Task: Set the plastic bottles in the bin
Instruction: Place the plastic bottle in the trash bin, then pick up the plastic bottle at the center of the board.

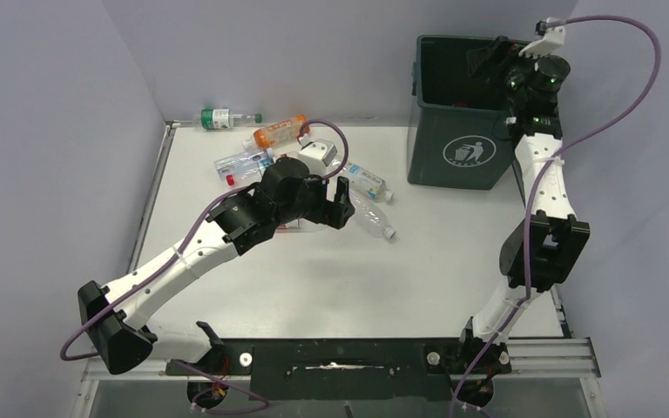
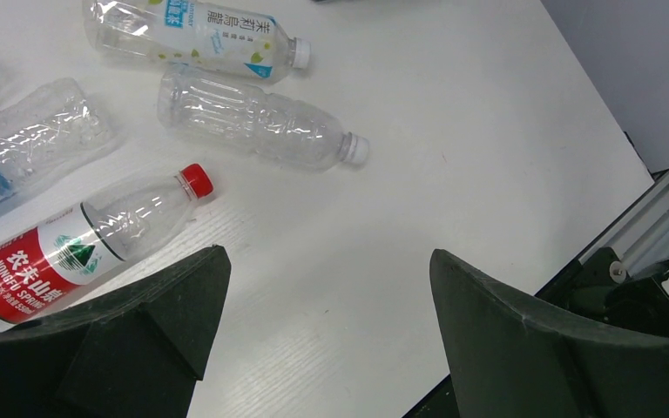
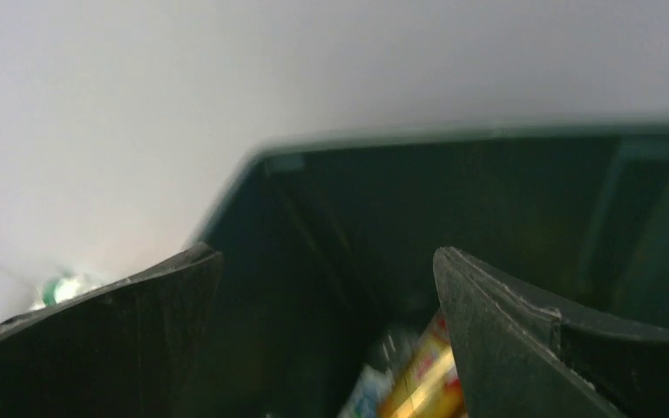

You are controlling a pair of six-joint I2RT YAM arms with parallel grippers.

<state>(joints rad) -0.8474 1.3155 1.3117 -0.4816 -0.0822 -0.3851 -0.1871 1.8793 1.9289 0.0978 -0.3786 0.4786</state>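
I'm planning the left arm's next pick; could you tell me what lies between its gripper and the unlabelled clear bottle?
Only bare white table, in the left wrist view, separates the left gripper from the unlabelled clear bottle.

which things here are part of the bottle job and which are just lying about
Job: green-label bottle, orange bottle, clear bottle, red-cap bottle, bin.
Just there: purple cable, table.
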